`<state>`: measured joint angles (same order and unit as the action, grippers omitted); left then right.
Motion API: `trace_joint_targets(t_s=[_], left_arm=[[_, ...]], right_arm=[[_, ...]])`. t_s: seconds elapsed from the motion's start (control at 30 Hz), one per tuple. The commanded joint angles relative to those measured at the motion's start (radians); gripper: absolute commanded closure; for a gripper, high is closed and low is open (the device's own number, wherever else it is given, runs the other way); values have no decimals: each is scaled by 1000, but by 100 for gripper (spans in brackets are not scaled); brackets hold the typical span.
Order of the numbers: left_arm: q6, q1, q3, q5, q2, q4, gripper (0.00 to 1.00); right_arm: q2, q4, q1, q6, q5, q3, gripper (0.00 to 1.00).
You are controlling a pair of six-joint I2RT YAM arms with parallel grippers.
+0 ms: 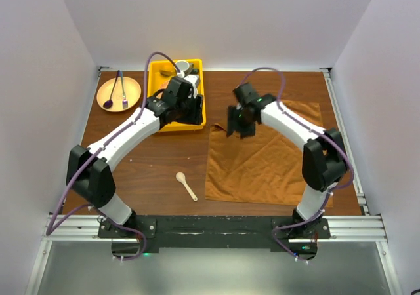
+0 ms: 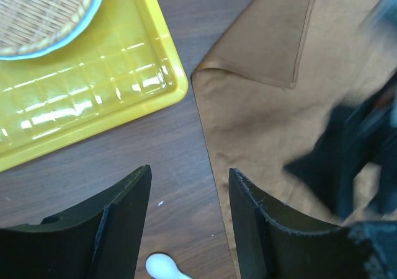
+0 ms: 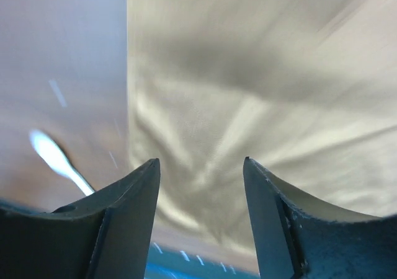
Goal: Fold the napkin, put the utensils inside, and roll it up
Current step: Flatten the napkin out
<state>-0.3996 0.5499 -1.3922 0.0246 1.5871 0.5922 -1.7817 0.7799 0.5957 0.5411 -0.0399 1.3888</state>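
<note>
The rust-brown napkin [image 1: 269,160] lies spread on the right half of the table, rumpled, its far left corner turned over [image 2: 267,49]. The small cream spoon [image 1: 186,185] lies on bare wood to the left of the napkin; its bowl shows in the left wrist view [image 2: 162,266] and it is blurred in the right wrist view [image 3: 59,158]. My right gripper [image 1: 241,126] hovers over the napkin's far left corner, jaws open and empty above the cloth [image 3: 248,93]. My left gripper [image 1: 187,111] stands open and empty by the near right corner of the yellow tray, over wood at the napkin's left edge.
The yellow tray [image 1: 157,85] stands at the back, holding a white cup [image 1: 182,67] and a woven dish [image 2: 43,12]. A round orange plate [image 1: 118,93] at the back left carries a purple spoon and a dark fork.
</note>
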Motion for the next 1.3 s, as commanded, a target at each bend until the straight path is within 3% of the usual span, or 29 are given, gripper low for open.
trace_joint_targets(t_s=[0.0,0.03,0.2,0.37,0.73,1.0,1.27], left_arm=[[-8,-5,-28,-54,14,-17,43],[-8,-5,-28,-54,14,-17,43],[7,-5,-5,-40,-15,-40,43],[18,-5,13,-37,-35,-54,42],[31,-5,32,-29,-44,-61,39],[56,-7,32,-28,-41,-58,29],[77,-5,32,5,-44,-57,28]], right_arm=[[-60,12,-144,155,29,139,42],[-83,28,-157,174,37,163,49],[-185,116,-185,261,150,291,57],[-242,180,-183,341,193,305,57],[-306,122,-185,356,172,266,52],[-358,108,-185,370,169,289,55],[-383,110,-189,388,156,286,62]])
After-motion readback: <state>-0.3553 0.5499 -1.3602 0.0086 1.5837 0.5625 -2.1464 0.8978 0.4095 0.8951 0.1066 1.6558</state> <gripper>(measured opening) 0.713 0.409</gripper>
